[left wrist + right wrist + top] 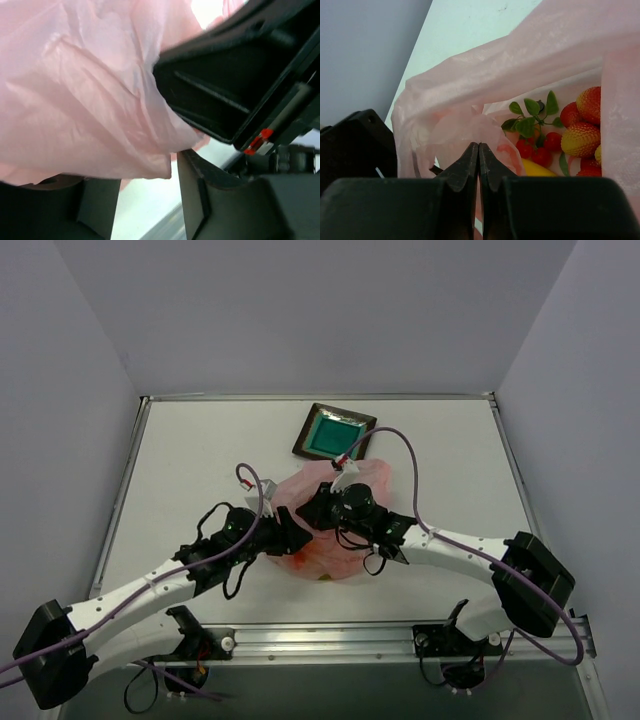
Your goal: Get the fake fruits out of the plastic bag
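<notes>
1 plastic bag (345,530), pink and crinkled, mid-table, both arms nosed into it. 1 square teal plate (335,430) just behind the bag, dark rim, nothing on it. The fake fruits (570,140) all sit inside the bag. Right wrist view looks into the mouth: 2 big red-yellow strawberries in clear view, a third red one partly hidden, 3 small round red berries, 1 sprig of green leaves, 1 yellow piece half hidden behind the film, so exact total not countable. From the top only a reddish blur and a yellow-green spot at the bag's near edge show. Right gripper (478,146) has its fingers pressed fully together at a fold on the bag's near lip; can't tell if film is nipped between them. Left gripper (288,535) is at the bag's left side, fingers (200,200) standing apart with bare table visible in the gap and a bag fold draped over the tips, nothing clamped. In the way: bag film hangs over most of the fruit, and the right gripper's black body sits close in front of the left wrist camera
</notes>
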You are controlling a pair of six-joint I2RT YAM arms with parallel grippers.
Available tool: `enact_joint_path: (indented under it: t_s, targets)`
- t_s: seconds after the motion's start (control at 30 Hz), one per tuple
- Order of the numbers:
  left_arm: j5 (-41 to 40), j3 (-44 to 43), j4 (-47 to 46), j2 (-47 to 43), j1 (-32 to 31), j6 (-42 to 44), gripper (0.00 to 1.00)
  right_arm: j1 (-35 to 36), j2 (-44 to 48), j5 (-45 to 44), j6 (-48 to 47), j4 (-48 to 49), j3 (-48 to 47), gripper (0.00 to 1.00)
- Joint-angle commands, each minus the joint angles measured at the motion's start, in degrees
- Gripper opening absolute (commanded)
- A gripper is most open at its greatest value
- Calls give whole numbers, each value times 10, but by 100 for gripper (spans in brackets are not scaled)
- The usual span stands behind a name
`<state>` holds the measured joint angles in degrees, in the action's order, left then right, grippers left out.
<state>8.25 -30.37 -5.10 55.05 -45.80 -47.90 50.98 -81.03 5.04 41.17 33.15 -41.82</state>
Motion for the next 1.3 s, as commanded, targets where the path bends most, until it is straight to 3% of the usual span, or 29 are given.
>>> enact_joint_path:
  t_s: [0.0, 0.03, 0.17, 0.23, 0.5, 0.63, 0.67, 0.7, 0.8, 0.83, 0.93, 1.07, 1.27]
  targets:
    - [-96, -9, -46, -40, -6, 1, 43, -3, 31, 3, 10, 25, 8, 0]
    - [-107, -7, -39, -54, -9, 3, 43, -3, 34, 2, 11, 23, 9, 0]
    - [-96, 10, -70, -58, -10, 4, 60, -2, 41, -4, 15, 17, 17, 0]
    - [-78, 21, -106, -42, -11, -4, 63, 2, 41, -5, 20, 21, 24, 0]
    - [-64, 22, -155, -6, -13, -11, 60, 6, 47, -3, 34, 36, 38, 0]
    - [-73, 12, -140, -10, -12, -3, 9, 8, 55, -4, 31, 34, 52, 0]
    - [-76, 11, -133, -13, -12, -2, 3, 8, 65, -8, 30, 30, 60, 0]
    - [-77, 12, -125, -17, -12, -2, 2, 7, 70, -20, 28, 23, 64, 0]
    - [-94, 18, -84, -49, -12, 3, 2, 7, 101, -49, 1, -39, 61, 13]
    - [-104, 18, -52, -57, -11, 6, 2, 7, 110, -70, -22, -59, 55, 25]
    - [-128, 15, 23, -95, -11, 18, 2, 6, 144, -108, -63, -148, 19, 42]
    - [-149, 5, 110, -122, -9, 30, 2, -6, 124, -127, -140, -257, -45, 47]
    - [-162, -3, 159, -125, -6, 43, 2, -11, 18, -111, -182, -311, -110, 44]
